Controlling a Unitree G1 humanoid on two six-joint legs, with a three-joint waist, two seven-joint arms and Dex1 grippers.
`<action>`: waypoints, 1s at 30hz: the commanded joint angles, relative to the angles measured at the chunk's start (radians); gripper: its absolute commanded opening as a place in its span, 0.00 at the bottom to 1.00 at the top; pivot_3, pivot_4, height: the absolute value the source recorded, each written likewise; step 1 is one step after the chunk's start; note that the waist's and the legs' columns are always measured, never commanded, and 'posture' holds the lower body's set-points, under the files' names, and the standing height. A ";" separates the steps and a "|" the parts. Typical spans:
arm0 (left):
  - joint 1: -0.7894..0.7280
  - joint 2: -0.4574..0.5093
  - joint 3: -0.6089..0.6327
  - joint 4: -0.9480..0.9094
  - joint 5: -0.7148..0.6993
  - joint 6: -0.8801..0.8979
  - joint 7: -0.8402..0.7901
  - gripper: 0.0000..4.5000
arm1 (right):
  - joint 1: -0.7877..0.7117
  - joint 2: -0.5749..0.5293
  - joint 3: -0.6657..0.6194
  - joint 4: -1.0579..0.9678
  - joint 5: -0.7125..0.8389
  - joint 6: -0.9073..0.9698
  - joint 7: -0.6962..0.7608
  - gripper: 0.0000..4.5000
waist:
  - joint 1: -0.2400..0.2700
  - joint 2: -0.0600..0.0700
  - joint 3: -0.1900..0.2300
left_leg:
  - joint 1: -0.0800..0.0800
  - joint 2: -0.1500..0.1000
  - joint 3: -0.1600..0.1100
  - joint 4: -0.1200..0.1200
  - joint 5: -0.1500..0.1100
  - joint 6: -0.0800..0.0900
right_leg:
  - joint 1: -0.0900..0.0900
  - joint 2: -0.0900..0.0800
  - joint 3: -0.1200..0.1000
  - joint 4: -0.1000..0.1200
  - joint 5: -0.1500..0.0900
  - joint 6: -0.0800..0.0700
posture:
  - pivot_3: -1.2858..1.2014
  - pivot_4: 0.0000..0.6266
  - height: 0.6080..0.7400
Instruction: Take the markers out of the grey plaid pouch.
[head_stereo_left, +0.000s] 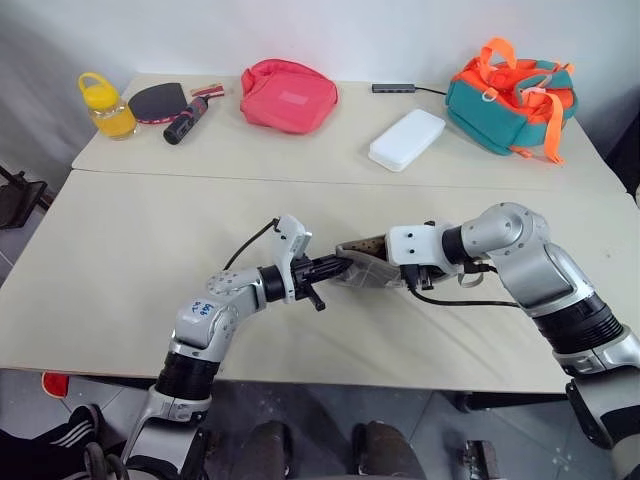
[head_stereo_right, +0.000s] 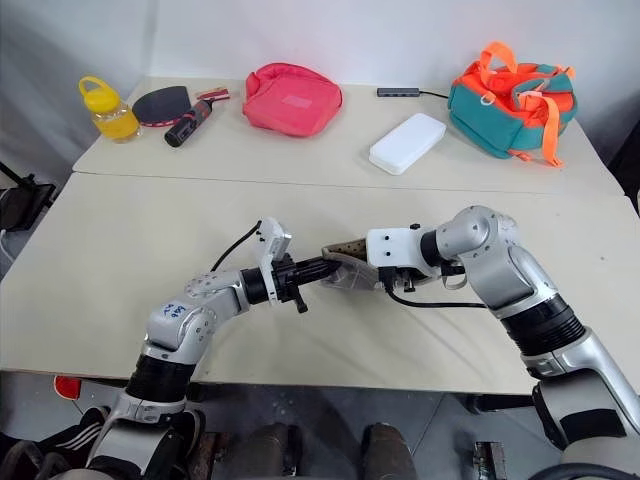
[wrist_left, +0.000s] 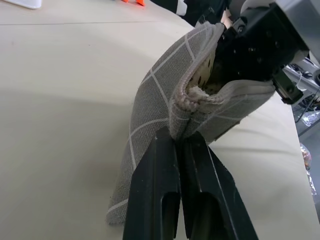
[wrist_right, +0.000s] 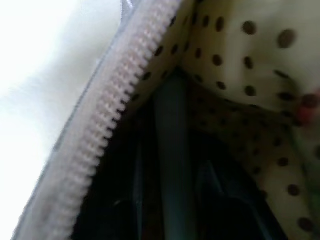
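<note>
The grey plaid pouch (head_stereo_left: 365, 270) is held a little above the near table, between my two hands. My left gripper (wrist_left: 177, 137) is shut on the zipper end of its rim, fingers level and pointing right. The pouch's mouth gapes and shows a dotted lining (wrist_left: 204, 75). My right gripper (head_stereo_left: 395, 268) reaches down into that mouth from the right. In the right wrist view a slim pale green shaft (wrist_right: 172, 150), likely one of the markers, lies inside the pouch beside the zipper teeth (wrist_right: 120, 100). A red blur (wrist_right: 307, 102) sits at the lining's edge.
On the far table stand a yellow bottle (head_stereo_left: 105, 105), a paddle (head_stereo_left: 160, 100), a black cylinder with a red end (head_stereo_left: 187, 118), a pink-red bag (head_stereo_left: 288, 95), a white box (head_stereo_left: 407, 138) and a teal and orange bag (head_stereo_left: 510, 95).
</note>
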 joint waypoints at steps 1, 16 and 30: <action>0.016 0.007 0.005 -0.014 0.014 -0.007 0.013 0.00 | 0.004 0.003 -0.003 0.015 -0.020 -0.022 -0.023 0.59 | 0.000 0.000 0.000 | 0.000 0.000 0.000 0.000 0.000 0.000 | 0.000 0.000 0.000 0.000 0.000 0.000 | 0.52 0.24 1.00; 0.023 0.012 0.009 -0.037 0.019 -0.015 0.025 0.00 | 0.017 -0.011 -0.034 0.011 -0.014 -0.068 -0.032 0.10 | -0.001 0.000 0.000 | 0.001 0.000 0.001 0.000 0.000 -0.001 | 0.000 0.000 0.001 -0.003 0.000 0.000 | 0.52 0.24 1.00; -0.044 0.154 -0.051 -0.023 0.258 -0.355 0.012 0.00 | -0.063 0.008 -0.179 -0.028 0.129 -0.003 -0.071 0.10 | 0.001 0.000 0.000 | -0.001 0.000 0.001 -0.002 0.000 0.000 | -0.001 0.000 0.000 -0.006 0.000 -0.001 | 0.52 0.24 1.00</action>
